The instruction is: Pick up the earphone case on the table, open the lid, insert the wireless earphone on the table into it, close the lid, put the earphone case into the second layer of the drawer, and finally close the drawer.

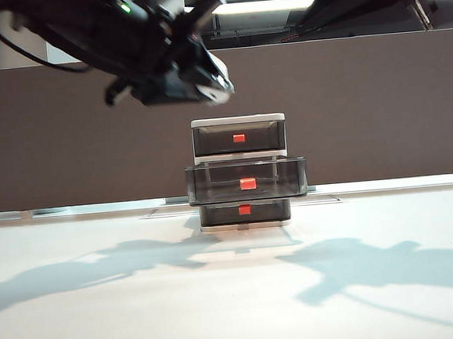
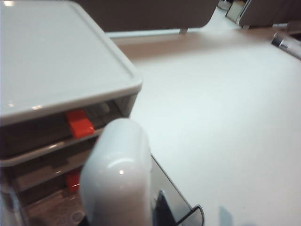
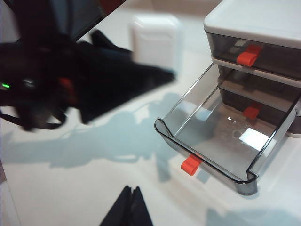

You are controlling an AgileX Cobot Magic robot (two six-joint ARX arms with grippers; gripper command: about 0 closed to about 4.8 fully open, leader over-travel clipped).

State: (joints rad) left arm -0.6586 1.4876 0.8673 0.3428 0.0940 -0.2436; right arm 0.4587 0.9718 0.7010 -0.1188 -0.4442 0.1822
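- Ceiling strip lights [image 1: 265, 5] burn bright at the top of the exterior view; the arms beneath them show as dark silhouettes.
- Two broad, soft-edged shadows lie across the white surface [image 1: 237, 310].
- In the left wrist view the earphone case [image 2: 117, 174] is close, out of focus, with a small glare spot.
- In the right wrist view the left arm [image 3: 70, 75] is motion-blurred, and a bright reflection sits in the open drawer [image 3: 221, 136].

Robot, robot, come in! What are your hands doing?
Left gripper holds earphone case, high beside drawer. Right gripper shut, empty. Second layer of the drawer open, empty.
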